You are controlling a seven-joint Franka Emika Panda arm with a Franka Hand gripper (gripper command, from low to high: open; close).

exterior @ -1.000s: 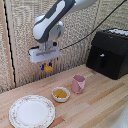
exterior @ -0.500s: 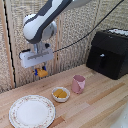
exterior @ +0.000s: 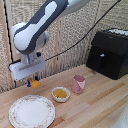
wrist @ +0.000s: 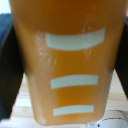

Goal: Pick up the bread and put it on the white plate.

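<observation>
The white block tool (exterior: 33, 82) grips the small golden-orange bread chunk (exterior: 34, 83) between its short blue and black fingers, raised off the pale wooden surface (exterior: 95, 107). The large round white plate with speckled rim (exterior: 32, 111) lies nearer the exterior camera than the bread, so the coming move looks to be forward and down.

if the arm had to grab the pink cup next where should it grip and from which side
Probably from above, fingers straddling the rim. The pink cup stands upright with its mouth open upward, and its top edge is free. The small white bowl sits close on the exterior view's left, so a side approach from there looks cramped. The gripper already holds the bread.
</observation>
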